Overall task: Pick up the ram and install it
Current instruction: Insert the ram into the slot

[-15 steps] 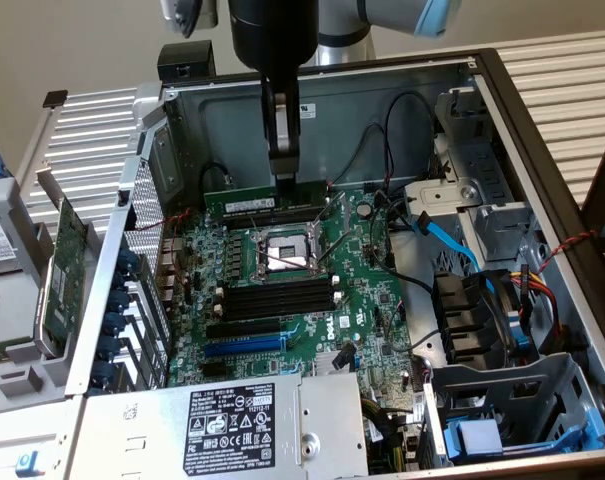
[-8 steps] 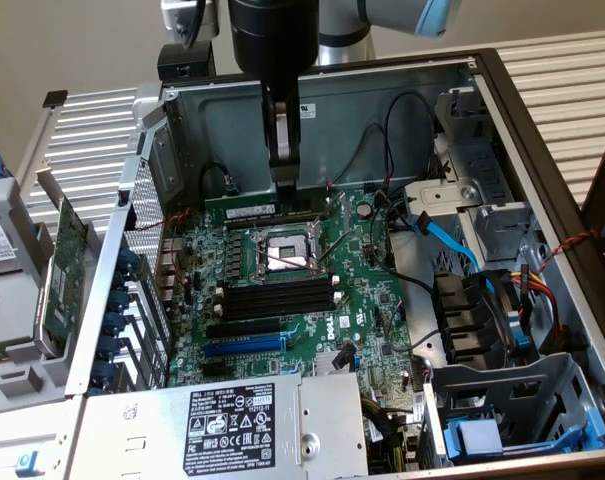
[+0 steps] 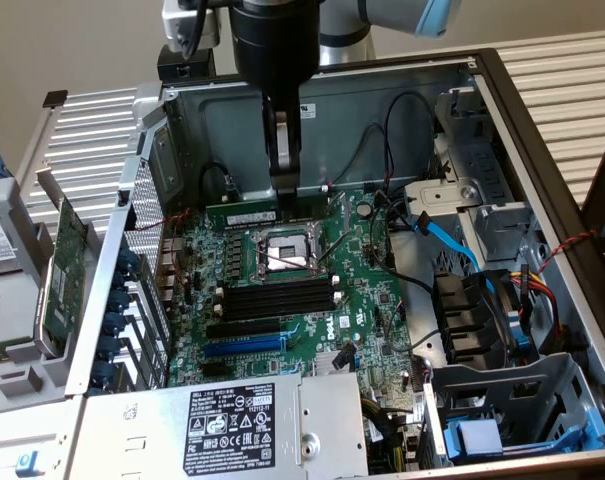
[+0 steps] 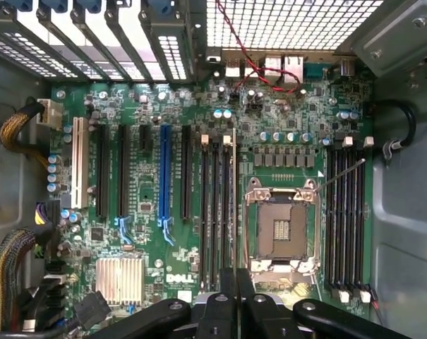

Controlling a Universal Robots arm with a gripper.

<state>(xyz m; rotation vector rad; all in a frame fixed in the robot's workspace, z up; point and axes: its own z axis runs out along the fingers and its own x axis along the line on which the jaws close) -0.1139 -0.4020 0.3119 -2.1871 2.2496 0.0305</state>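
The ram [image 3: 244, 215] is a narrow green stick with a white label. It is held on edge in the air above the memory slots just in front of the CPU socket [image 3: 287, 250] in the open computer case. My black gripper [image 3: 285, 192] comes straight down onto its top edge near the middle, shut on it. From the wrist camera the ram [image 4: 234, 212] is a thin line seen edge-on, running out from between my closed fingers [image 4: 224, 311] beside a bank of black slots [image 4: 217, 212]. It is not seated in a slot.
A second bank of black slots [image 3: 277, 297] lies behind the socket. A wider green expansion card [image 3: 62, 270] leans outside the case at the exterior view's left. The power supply [image 3: 232, 420] is in front; blue cables [image 3: 452, 245] and drive bays are at the right.
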